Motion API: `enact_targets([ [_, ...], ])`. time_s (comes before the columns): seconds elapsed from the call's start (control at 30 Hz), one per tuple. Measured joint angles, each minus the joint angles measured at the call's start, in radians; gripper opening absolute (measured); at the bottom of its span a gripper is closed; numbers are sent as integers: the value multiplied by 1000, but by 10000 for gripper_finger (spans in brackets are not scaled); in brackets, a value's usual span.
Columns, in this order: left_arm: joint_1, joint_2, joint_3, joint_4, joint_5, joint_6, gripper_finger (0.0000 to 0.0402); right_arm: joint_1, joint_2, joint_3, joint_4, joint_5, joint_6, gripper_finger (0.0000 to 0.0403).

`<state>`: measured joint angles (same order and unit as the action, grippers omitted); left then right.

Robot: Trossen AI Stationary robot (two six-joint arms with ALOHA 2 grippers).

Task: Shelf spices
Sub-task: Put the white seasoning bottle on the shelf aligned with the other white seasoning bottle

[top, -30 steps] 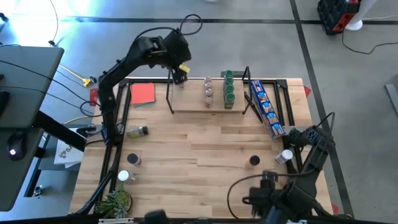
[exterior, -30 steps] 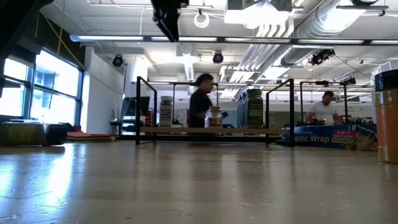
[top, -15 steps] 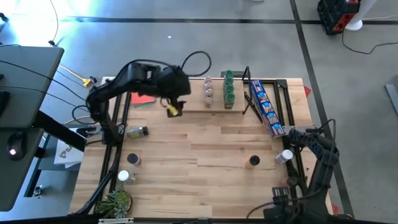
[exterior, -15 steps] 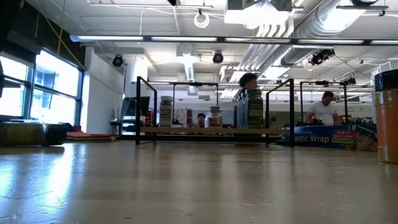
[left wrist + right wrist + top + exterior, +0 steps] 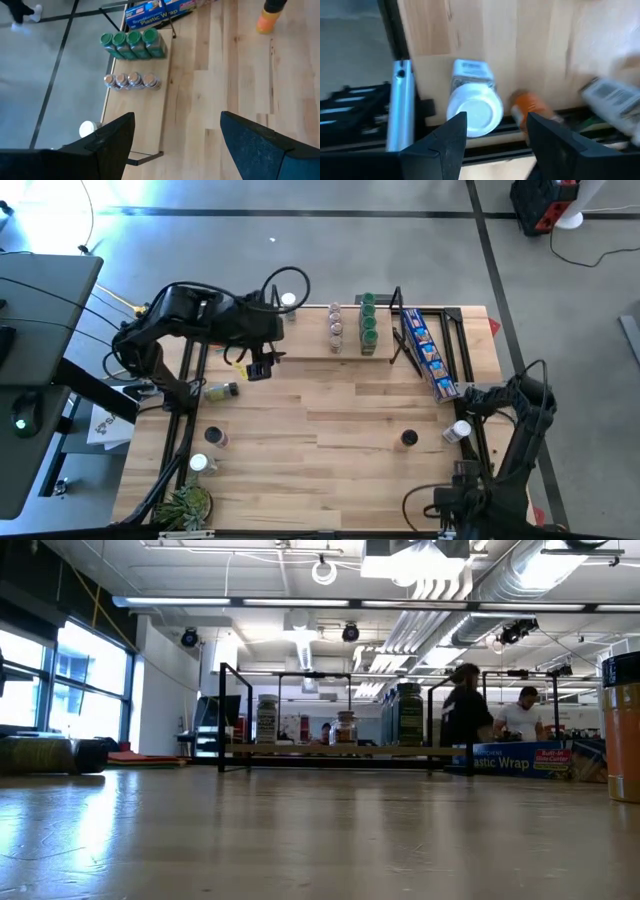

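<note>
The shelf (image 5: 335,345) stands at the table's far edge. On its board stand a row of green-capped spices (image 5: 368,320), a row of brownish ones (image 5: 336,328) and one white-capped jar (image 5: 289,301) at its left end. My left gripper (image 5: 177,145) hangs open and empty in front of the shelf's left end (image 5: 258,366). My right gripper (image 5: 495,145) is open and points down at the table's right edge. A white-capped jar (image 5: 474,107) stands upright on the table just ahead of its fingers, also seen from above (image 5: 460,430). I see no touch.
Loose jars lie or stand at the near left (image 5: 222,391) (image 5: 215,438) (image 5: 198,464). A black-capped one (image 5: 408,438) is near the right. A blue package (image 5: 428,355) lies beside the shelf's right end. A red card (image 5: 228,330) lies at the far left. A plant (image 5: 185,505) sits at the near left corner.
My left gripper has drawn back from the shelf's left end toward the table's near left and stayed open. The white-capped jar there stays on the board. My right arm has swung toward the table's right edge and come down over the white-capped jar.
</note>
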<state>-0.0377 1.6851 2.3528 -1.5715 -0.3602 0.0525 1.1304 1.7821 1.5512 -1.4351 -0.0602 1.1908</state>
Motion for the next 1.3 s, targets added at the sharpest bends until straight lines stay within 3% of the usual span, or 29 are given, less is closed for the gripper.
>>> enact_targets([
  [0.17, -22, -2, 0, 0, -12, -12, 289, -19, -95, -118, 178, -78, 93, 205],
  [0.33, -45, -11, -27, 0, -11, -16, 289, -24, -107, -201, 238, -135, 95, 248],
  [0.53, -58, -60, -166, 0, -43, -26, 289, -25, -106, -215, 231, -91, 76, 314],
  [0.67, -57, -107, -282, 4, -69, -49, 289, -25, -101, -215, 241, -90, 54, 323],
  [0.83, -73, -220, -436, 6, -213, -105, 289, -25, -70, -215, 256, -89, 40, 305],
  [0.97, -95, -369, -558, 57, -341, -155, 289, -29, -46, -215, 291, -88, 41, 266],
  [1.13, -96, -546, -678, 127, -345, -209, 289, -64, -37, -214, 321, -101, 51, 187],
  [1.3, -96, -653, -787, 170, -326, -226, 289, -168, -35, -203, 370, -116, 72, 187],
])
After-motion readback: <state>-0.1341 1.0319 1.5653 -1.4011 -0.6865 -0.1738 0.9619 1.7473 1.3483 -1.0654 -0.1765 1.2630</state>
